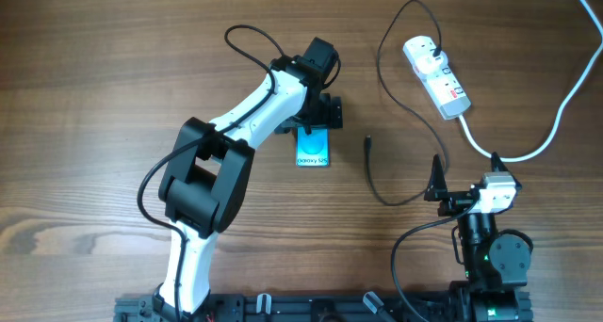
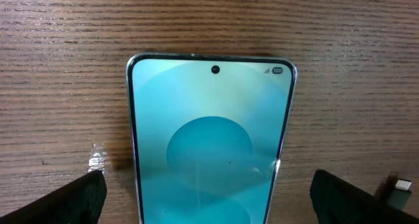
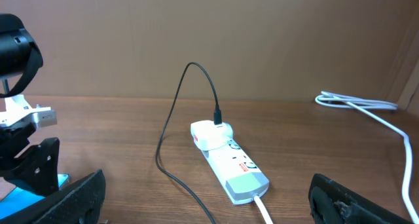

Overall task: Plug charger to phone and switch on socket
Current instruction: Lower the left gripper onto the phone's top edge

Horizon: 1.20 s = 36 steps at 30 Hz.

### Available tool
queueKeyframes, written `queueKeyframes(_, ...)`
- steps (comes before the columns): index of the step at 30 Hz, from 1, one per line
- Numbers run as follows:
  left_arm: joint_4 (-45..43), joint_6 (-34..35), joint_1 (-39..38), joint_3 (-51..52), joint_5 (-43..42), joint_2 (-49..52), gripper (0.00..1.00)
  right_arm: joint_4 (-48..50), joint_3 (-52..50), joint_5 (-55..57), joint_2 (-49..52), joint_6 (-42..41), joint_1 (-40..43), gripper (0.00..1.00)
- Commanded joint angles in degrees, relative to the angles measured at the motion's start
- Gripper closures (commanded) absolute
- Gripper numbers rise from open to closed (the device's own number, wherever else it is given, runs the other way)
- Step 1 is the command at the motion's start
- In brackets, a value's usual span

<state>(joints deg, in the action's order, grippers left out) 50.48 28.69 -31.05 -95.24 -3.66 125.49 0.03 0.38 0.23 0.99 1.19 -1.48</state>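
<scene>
Left gripper (image 2: 209, 201) spread, straddling cyan phone (image 2: 209, 139), right gripper (image 3: 209, 198) spread, empty, 4 o'clock, charger (image 3: 171, 116) plugged into power strip (image 1: 436, 75), 1 o'clock, connector tip (image 1: 367, 145) lying apart from phone.

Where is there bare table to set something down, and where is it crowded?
Widest bare wood: the left of the table, beyond the left arm. A narrower strip lies between the phone and the loose end of the charger. Crowded: the right, where charger, socket and white cord meet.
</scene>
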Motion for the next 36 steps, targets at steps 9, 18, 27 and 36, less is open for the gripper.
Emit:
queueKeyframes(9, -0.2, 0.3, -0.2, 0.5, 1.0, 1.8, 0.00, 0.3, -0.1, -0.2, -0.2, 0.1, 0.3, 0.00)
queueKeyframes(18, -0.1, 0.3, -0.2, 0.5, 1.0, 5.4, 0.00, 0.3, -0.1, -0.2, -0.2, 0.1, 0.3, 0.00)
queueKeyframes(27, 0.1, 0.3, -0.2, 0.5, 2.1, 5.8, 0.00, 0.3, -0.1, -0.2, -0.2, 0.1, 0.3, 0.00)
queueKeyframes(36, 1.3, 0.3, -0.2, 0.5, 3.0, 5.8, 0.00, 0.3, -0.1, -0.2, -0.2, 0.2, 0.3, 0.00)
